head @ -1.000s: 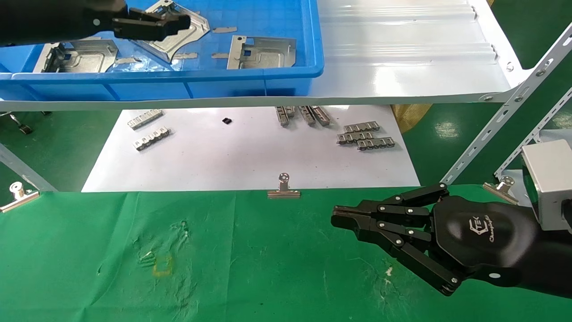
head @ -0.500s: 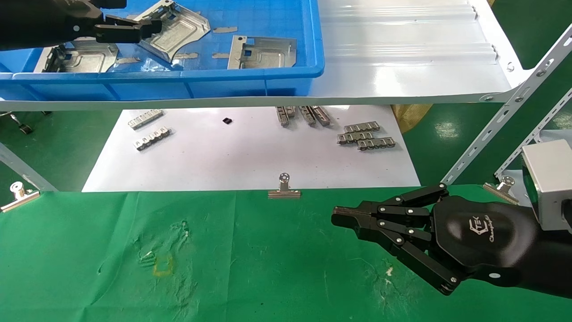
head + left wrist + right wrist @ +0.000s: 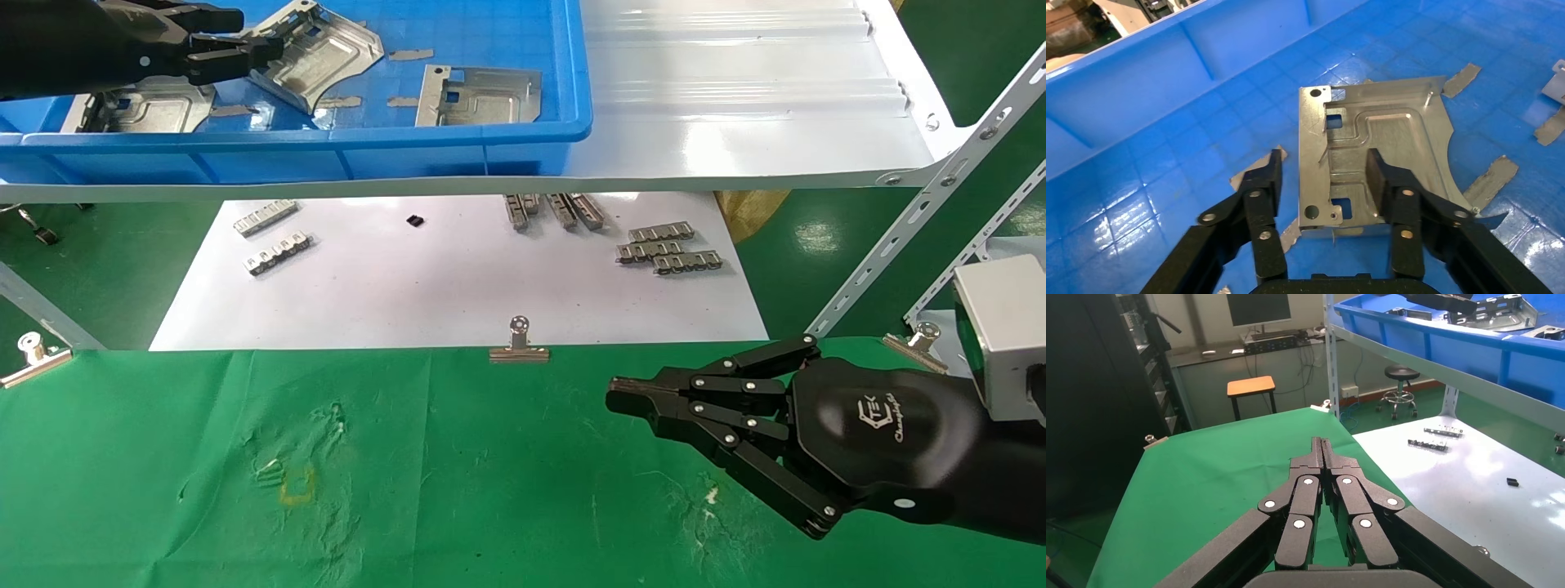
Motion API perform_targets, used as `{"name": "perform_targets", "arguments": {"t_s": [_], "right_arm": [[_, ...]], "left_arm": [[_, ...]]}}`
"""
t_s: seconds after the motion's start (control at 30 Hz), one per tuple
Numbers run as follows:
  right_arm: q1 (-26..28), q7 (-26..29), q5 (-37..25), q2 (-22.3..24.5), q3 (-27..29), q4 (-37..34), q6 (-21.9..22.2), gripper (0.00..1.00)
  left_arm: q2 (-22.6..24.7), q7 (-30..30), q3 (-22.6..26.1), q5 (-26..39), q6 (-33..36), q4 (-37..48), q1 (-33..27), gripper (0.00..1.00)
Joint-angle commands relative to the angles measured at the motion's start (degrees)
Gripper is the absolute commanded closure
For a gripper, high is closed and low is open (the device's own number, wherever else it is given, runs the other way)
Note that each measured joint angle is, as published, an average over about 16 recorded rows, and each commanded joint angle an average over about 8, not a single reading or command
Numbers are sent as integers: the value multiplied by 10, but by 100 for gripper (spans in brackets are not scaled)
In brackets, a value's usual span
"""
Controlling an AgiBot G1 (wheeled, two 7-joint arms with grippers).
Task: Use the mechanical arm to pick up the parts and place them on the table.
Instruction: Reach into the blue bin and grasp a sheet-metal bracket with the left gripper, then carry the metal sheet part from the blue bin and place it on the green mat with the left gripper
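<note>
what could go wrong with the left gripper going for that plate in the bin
The left gripper is open astride one edge of the metal plate, not yet closed; a grip that near the edge could let it tilt or slip. The plate lies over tape strips, which might snag it. Lifting out, it could catch the blue bin wall.

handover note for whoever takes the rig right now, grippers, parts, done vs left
Left gripper: open inside the blue bin on the shelf, fingers either side of a tilted part, not closed on it.
Right gripper: shut, empty, parked over the green table.
Parts: three visible in the bin, namely the tilted one, one left of it and one right of it.
Done: no part on the table.
Left: grip, lift and place each part.
</note>
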Motion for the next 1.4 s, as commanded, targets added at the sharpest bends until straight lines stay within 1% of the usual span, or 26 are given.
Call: {"name": "perform_targets", "arguments": {"t_s": [0.03,0.27,0.47,0.53,0.57,0.67,0.77,0.8,0.83,0.93,1.03,1.1,1.2,1.4], "right_arm": [[0,0,0,0,0,0,0,100],[0,0,0,0,0,0,0,100],[0,0,0,0,0,0,0,100],[0,0,0,0,0,0,0,94],[0,0,0,0,0,0,0,89],[0,0,0,0,0,0,0,51],[0,0,0,0,0,0,0,16],[0,0,0,0,0,0,0,7],[0,0,0,0,0,0,0,0],[0,0,0,0,0,0,0,0],[0,0,0,0,0,0,0,0],[0,0,0,0,0,0,0,0],[0,0,0,0,0,0,0,0],[0,0,0,0,0,0,0,0]], "left_arm": [[1,2,2,3,-2,4,-2,100],[4,3,2,4,-14,13,-5,100],[2,10,-5,-7,-4,12,-7,100],[0,16,-11,-15,11,8,-9,100],[-2,19,-14,-21,21,6,-10,100],[-8,32,-26,-38,69,-4,-15,100],[-15,47,-36,-55,139,-16,-17,100],[-17,52,-38,-59,165,-20,-18,100],[-20,58,-39,-63,194,-23,-18,100],[-26,73,-41,-71,268,-38,-15,100],[-34,84,-36,-80,312,-65,-4,100],[-42,88,-30,-91,321,-95,9,100],[-67,87,-14,-122,324,-163,42,100],[-150,82,28,-230,321,-329,129,100]]}}
